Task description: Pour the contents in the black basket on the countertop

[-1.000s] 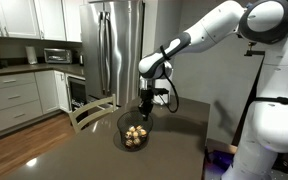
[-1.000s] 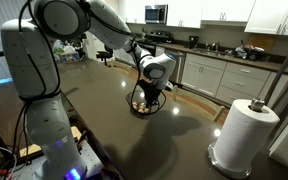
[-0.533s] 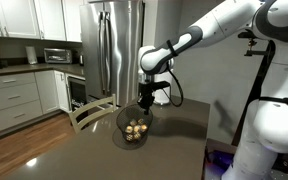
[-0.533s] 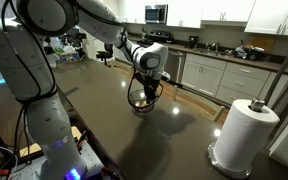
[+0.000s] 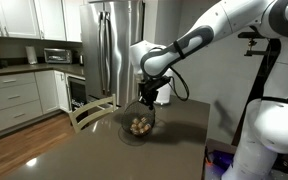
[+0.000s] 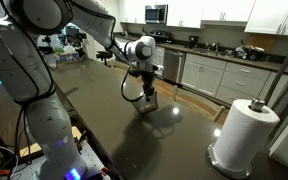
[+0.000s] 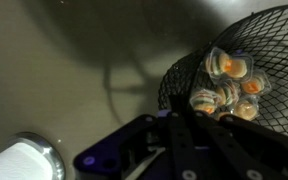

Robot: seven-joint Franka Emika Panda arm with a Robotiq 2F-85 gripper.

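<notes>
The black basket (image 5: 138, 123) is a round wire-mesh bowl and hangs just above the dark countertop (image 5: 84, 155). Its contents (image 5: 138, 126), several small tan lumps, lie inside it. My gripper (image 5: 147, 102) is shut on the basket's rim from above. In an exterior view the basket (image 6: 144, 101) hangs under the gripper (image 6: 147, 93) over the countertop (image 6: 94, 120). In the wrist view the basket (image 7: 189, 70) fills the upper right with the contents (image 7: 230, 84) in it. The gripper (image 7: 187, 120) fingers close on its rim above the countertop (image 7: 64, 60).
A paper towel roll (image 6: 244, 132) stands on the countertop near its corner, and it also shows in the wrist view (image 7: 19, 165). A wooden chair (image 5: 89, 112) stands at the far edge. A steel fridge (image 5: 119, 45) and white cabinets (image 5: 14, 100) are behind.
The gripper has lifted the basket off the countertop and turned at the wrist. The basket now hangs slightly higher and closer to the arm's side.
</notes>
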